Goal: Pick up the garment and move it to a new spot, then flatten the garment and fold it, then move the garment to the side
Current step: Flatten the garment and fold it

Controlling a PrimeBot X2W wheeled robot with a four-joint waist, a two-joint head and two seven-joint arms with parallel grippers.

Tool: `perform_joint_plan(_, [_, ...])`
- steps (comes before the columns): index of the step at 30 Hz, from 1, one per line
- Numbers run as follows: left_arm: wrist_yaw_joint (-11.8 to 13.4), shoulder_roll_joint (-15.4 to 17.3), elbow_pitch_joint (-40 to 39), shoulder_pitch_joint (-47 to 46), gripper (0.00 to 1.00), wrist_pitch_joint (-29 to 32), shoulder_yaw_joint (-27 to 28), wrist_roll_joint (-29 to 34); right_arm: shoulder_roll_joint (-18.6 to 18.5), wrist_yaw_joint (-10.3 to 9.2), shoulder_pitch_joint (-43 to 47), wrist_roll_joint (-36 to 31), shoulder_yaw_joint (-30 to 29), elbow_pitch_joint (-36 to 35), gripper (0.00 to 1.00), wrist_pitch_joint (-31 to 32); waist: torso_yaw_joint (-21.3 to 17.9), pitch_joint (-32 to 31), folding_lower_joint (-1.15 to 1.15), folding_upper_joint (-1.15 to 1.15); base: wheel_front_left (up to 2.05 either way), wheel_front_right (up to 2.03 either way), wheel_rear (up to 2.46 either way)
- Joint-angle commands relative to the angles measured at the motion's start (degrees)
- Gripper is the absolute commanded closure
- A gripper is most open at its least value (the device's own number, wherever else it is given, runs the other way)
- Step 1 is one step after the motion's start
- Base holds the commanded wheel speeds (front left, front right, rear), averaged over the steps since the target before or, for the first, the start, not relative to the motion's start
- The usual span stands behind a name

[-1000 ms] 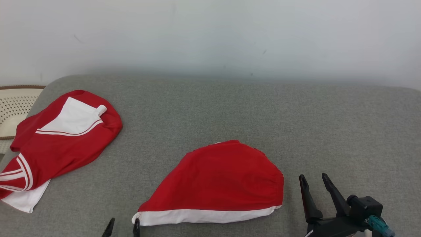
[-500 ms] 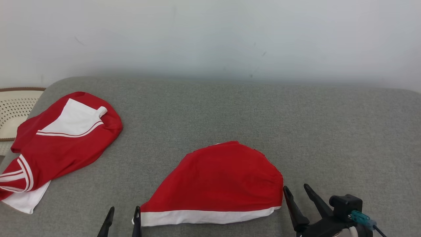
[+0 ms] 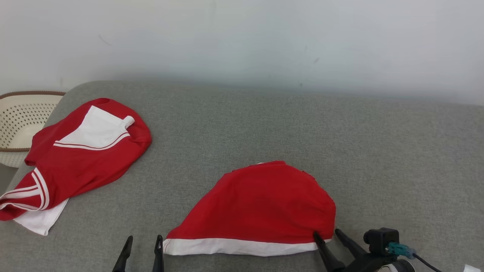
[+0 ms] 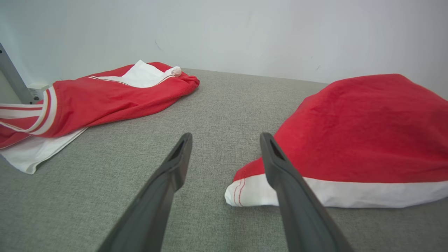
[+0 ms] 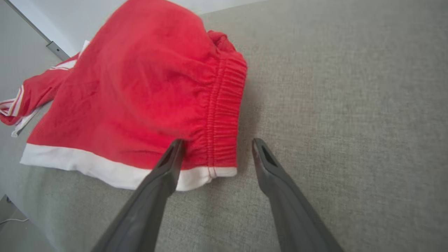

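Note:
A red garment (image 3: 261, 204) with a white hem band lies folded flat on the grey cushion (image 3: 302, 128), near its front edge. My left gripper (image 3: 144, 240) is open just left of the garment's lower left corner. In the left wrist view the left gripper (image 4: 226, 137) has its right finger in front of the white hem corner of the garment (image 4: 364, 133). My right gripper (image 3: 326, 233) is open at the lower right corner. In the right wrist view the right gripper (image 5: 217, 141) straddles the elastic waistband edge of the garment (image 5: 147, 87), holding nothing.
A second red and white garment (image 3: 83, 162) lies crumpled at the cushion's left end, also seen as the second garment (image 4: 105, 98). A perforated cream basket (image 3: 19, 113) stands beyond that end. A pale wall (image 3: 242, 37) runs behind. Bare cushion stretches to the right.
My right gripper has moved left and down in the view, from beside the garment to its lower right corner. The left fingers show a little higher. The camera has shifted slightly.

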Motion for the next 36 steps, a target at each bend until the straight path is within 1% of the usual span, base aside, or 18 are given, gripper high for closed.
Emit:
perform_joint_plan(1, [0.0,0.0,0.2,-0.4,0.00,-0.1,-0.1,0.0,-0.8,0.02,-0.9,0.8,1.3,1.0,0.24,0.4,0.4,0.2,0.00,0.00,0.00,0.00,0.00])
perform_joint_plan(2, [0.1,0.0,0.2,-0.4,0.00,-0.1,-0.1,-0.1,-0.8,0.02,-1.5,1.3,1.8,1.3,0.96,-0.1,0.5,0.3,0.00,0.00,0.00,0.00,0.00])
perform_joint_plan(3, [0.3,0.0,0.2,-0.3,0.00,-0.1,-0.2,-0.4,-0.8,0.02,-1.9,2.0,2.3,1.4,1.00,-0.4,0.5,0.4,0.00,0.00,0.00,0.00,0.00])
perform_joint_plan(9, [0.7,0.0,0.4,0.3,0.00,-0.1,0.1,-0.9,-2.5,0.02,-2.7,6.8,5.0,0.0,1.00,0.0,0.0,0.5,0.00,0.00,0.00,0.00,0.00])
perform_joint_plan(10, [0.7,0.0,0.4,0.3,0.00,-0.1,0.1,-0.9,-2.5,0.02,-2.7,6.8,5.0,0.0,1.00,0.0,0.0,0.5,0.00,0.00,0.00,0.00,0.00])
perform_joint_plan(11, [0.9,0.0,0.5,0.3,0.00,-0.1,0.0,-1.1,-3.7,0.01,-2.1,8.8,5.6,-1.9,1.00,0.7,-0.2,0.5,0.00,0.00,0.00,0.00,0.00])
perform_joint_plan(13, [0.9,-0.1,0.4,0.3,0.00,-0.1,-0.1,-1.3,-4.8,0.02,-1.1,11.5,6.0,-5.1,1.00,1.6,-0.5,0.5,0.00,0.00,0.00,0.00,0.00])
perform_joint_plan(17, [1.2,0.0,0.6,0.5,0.00,-0.1,-0.2,-1.6,-7.7,0.02,0.7,15.2,6.7,-11.8,1.00,4.1,-1.2,0.6,0.00,0.00,0.00,0.00,0.00])
perform_joint_plan(19, [1.2,0.0,0.7,0.5,0.00,-0.1,-0.2,-1.7,-8.9,0.02,1.9,16.2,6.8,-14.5,1.00,5.5,-1.6,0.6,0.00,0.00,0.00,0.00,0.00])
perform_joint_plan(20, [1.2,0.0,0.7,0.5,0.00,-0.1,-0.2,-1.7,-8.9,0.02,1.9,16.2,6.8,-14.5,1.00,5.5,-1.6,0.6,0.00,0.00,0.00,0.00,0.00])
perform_joint_plan(24, [1.3,0.0,0.9,0.4,0.00,-0.1,-0.2,-1.8,-11.0,0.02,4.1,17.0,6.3,-17.8,1.00,8.7,-2.0,0.6,0.00,0.00,0.00,0.00,0.00])
perform_joint_plan(28, [1.1,-0.1,1.3,0.3,0.00,-0.1,-0.4,-1.9,-11.7,0.02,6.9,19.9,6.8,-20.1,1.00,12.9,-2.1,0.5,0.00,0.00,0.00,0.00,0.00])
perform_joint_plan(32, [1.0,0.0,1.5,0.6,0.00,-0.1,-0.2,-1.9,-12.5,0.01,8.5,19.6,5.1,-20.9,1.00,14.6,-2.2,0.3,0.00,0.00,0.00,0.00,0.00])
perform_joint_plan(33, [1.0,0.0,1.6,0.7,0.00,-0.1,-0.2,-1.9,-12.3,0.02,8.7,19.0,4.4,-20.8,0.82,14.3,-2.3,0.3,0.00,0.00,0.00,0.00,0.00])
perform_joint_plan(34, [1.0,0.0,1.6,0.7,0.00,-0.1,-0.2,-1.9,-12.0,0.02,8.9,18.5,3.9,-20.9,0.53,14.1,-2.3,0.2,0.00,0.00,0.00,0.00,0.00])
perform_joint_plan(35, [0.9,0.0,1.7,0.7,0.00,-0.1,-0.1,-1.9,-11.6,0.01,9.1,18.4,3.5,-21.0,0.00,14.1,-2.3,0.2,0.00,0.00,0.00,0.00,0.00])
perform_joint_plan(36, [0.9,0.0,1.8,0.7,0.00,-0.1,-0.1,-1.8,-11.5,0.02,9.0,18.1,3.0,-21.3,0.00,14.0,-2.3,0.1,0.00,0.00,0.00,0.00,0.00])
